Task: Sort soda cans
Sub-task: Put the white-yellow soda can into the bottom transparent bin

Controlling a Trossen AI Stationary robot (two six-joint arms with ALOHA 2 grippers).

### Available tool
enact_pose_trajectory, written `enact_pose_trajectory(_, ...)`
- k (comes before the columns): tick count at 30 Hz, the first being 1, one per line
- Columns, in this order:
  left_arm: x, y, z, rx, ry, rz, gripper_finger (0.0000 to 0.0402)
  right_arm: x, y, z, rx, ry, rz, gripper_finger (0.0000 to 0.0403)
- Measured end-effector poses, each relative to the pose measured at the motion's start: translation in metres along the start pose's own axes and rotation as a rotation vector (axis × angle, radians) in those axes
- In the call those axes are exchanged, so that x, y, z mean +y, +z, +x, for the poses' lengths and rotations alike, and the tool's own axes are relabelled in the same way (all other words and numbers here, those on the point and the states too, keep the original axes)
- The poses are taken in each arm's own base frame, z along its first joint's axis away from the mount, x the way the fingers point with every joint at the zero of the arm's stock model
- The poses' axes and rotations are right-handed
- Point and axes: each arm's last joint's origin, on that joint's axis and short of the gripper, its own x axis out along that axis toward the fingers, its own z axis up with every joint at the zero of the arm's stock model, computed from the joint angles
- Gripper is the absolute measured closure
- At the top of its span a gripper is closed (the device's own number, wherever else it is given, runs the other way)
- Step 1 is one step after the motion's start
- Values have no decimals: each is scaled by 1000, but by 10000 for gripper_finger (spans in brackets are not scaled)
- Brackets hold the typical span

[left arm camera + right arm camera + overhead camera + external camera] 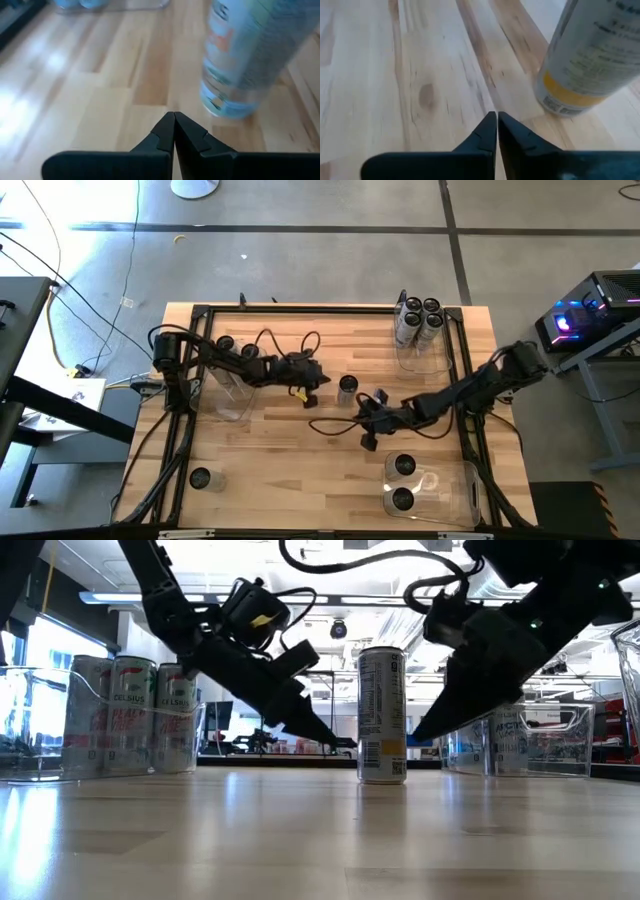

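One soda can (347,387) stands upright on its base in the middle of the wooden table; the low view shows its silvery side (381,715). My left gripper (322,380) is shut just to the can's left, fingers slanting down, tips close above the wood (174,117). My right gripper (368,402) is shut on the can's near-right side, also slanting down (497,117). Neither has anything between its fingers. Both wrist views show the can (245,55) (592,55) standing off to one side of the fingertips, apart from them.
A clear bin (420,358) at the far right holds several cans. A second clear bin (468,492) at the near right holds two. A third bin (232,408) at the left holds cans under my left arm. One can (200,478) stands alone near left. Black rails (300,308) frame the table.
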Motion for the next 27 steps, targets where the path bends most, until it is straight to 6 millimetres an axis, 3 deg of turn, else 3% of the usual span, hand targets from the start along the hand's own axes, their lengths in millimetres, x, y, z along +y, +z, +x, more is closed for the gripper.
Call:
enact_pose_trajectory(15,18,23,1,-241,33,73,401,-31,12,10,5,-84,57,402)
enact_pose_trajectory(22,14,21,27,-200,-53,75,401,-43,14,12,36,-103,73,403)
enact_pose_trajectory(27,2,14,29,-109,-97,81,401,-47,14,13,43,-134,81,403)
